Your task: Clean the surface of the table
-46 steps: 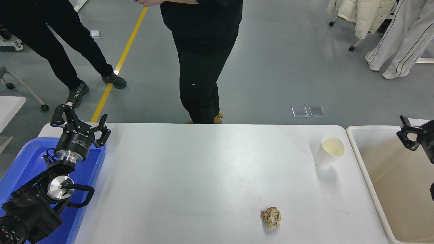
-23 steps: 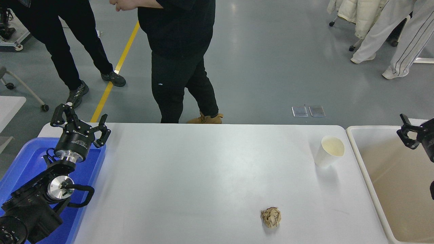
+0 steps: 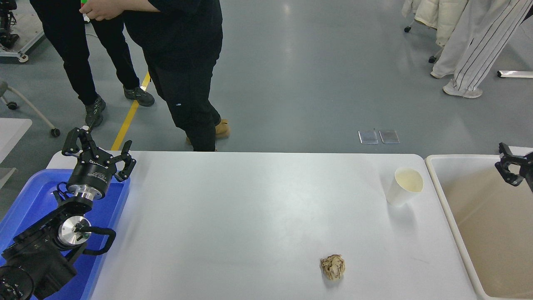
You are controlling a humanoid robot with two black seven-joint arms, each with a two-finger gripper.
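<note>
The white table surface (image 3: 250,216) fills the middle of the head view. A white paper cup (image 3: 404,191) stands on it at the far right. A crumpled brown paper ball (image 3: 332,267) lies near the front edge, right of centre. My left gripper (image 3: 98,146) is open and empty, parked at the table's far left corner above the blue tray. My right gripper (image 3: 511,166) sits at the right edge over the beige bin, only partly in view, well right of the cup.
A blue plastic tray (image 3: 25,200) lies under my left arm. A beige-white rimmed bin (image 3: 454,216) stands off the table's right end. A person in black (image 3: 183,62) stands at the far edge, left of centre; other people stand further back.
My right gripper has drawn back to the right, further out of view. The person in black has stepped left along the far side. My left arm has not moved.
</note>
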